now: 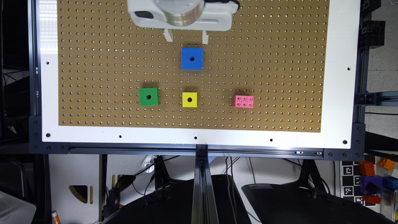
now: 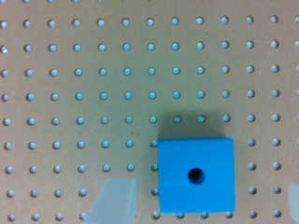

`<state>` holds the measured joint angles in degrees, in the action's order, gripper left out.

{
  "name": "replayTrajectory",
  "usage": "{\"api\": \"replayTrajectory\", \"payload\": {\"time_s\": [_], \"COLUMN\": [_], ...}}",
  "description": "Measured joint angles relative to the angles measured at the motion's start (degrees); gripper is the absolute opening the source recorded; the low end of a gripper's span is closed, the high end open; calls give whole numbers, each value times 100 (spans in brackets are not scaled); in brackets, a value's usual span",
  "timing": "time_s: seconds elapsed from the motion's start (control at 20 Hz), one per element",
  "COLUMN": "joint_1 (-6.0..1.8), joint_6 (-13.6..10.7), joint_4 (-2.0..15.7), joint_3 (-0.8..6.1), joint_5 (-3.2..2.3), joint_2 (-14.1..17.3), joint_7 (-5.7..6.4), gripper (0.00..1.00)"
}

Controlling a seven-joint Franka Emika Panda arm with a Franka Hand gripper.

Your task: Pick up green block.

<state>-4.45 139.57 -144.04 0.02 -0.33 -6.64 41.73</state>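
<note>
The green block (image 1: 149, 96) sits on the pegboard tabletop (image 1: 93, 62), toward the exterior view's left and nearer the board's lower edge there, in a loose row with a yellow block (image 1: 189, 99) and a pink studded brick (image 1: 243, 101). It touches none of them. A blue block (image 1: 192, 58) lies well apart from it, closer to the claw (image 1: 186, 36).

The claw hangs above the board near its upper edge in the exterior view, released, with nothing between its fingers (image 2: 114, 201); the wrist view has the blue block lying in the gap below it, untouched.

The green block looks like a hard plastic cube: probably light, stiff and not fragile, with smooth faces that may slip a little under a weak pinch. Two opposite flat side walls seem the best place to hold, squeezing square across the middle; the round hole in its top offers no grip.

The claw's upper body is cut off by the frame edge, and one finger is barely visible at the wrist picture's border.
</note>
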Motion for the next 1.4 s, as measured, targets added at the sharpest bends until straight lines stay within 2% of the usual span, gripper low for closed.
{"api": "replayTrajectory", "payload": {"time_s": [0.1,0.2,0.4,0.55,0.8,0.85,1.0,1.1,1.15,1.25,1.4], "joint_1": [-66,-127,-185,-271,-542,-624,-960,-1138,-1196,-1246,-1253], "joint_6": [0,0,0,-1,-4,-4,-32,-44,-45,-49,-53], "joint_4": [176,444,971,1308,1689,1760,2052,2273,2364,2485,2546], "joint_3": [0,0,0,0,-1,-5,-11,-11,-11,-10,-7], "joint_5": [0,0,-3,-4,-5,-6,-4,-4,-4,-4,-4], "joint_2": [145,395,909,1224,1532,1579,1780,1967,2049,2159,2215], "joint_7": [-54,-115,-155,-239,-504,-590,-934,-1118,-1174,-1229,-1237], "gripper": [100,100,100,100,100,100,100,100,100,100,100]}}
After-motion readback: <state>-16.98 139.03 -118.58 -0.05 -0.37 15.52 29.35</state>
